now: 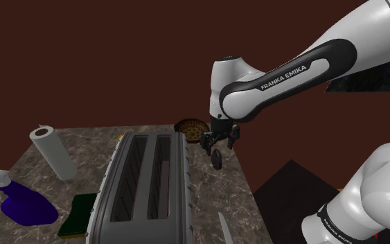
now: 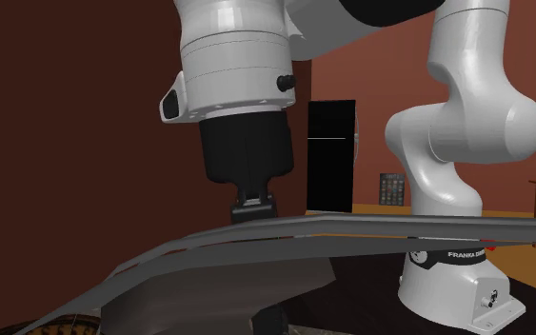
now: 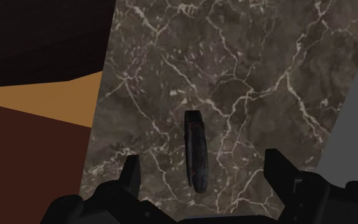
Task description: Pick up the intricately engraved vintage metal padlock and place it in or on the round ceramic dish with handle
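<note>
white arm (image 1: 370, 38), dark joints (image 1: 342, 54), franka emika lettering (image 1: 294, 75)

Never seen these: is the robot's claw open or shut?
Open: the gripper fingers stand apart, not touching the dark padlock between them.

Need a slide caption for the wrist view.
Wrist view: open gripper straddling the dark padlock without touching it, above a veined stone counter.

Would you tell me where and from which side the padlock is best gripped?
Probably across its broad faces at mid-body, from above: the padlock shows its narrow edge to the open gripper, lying untouched on the marble counter.
</note>
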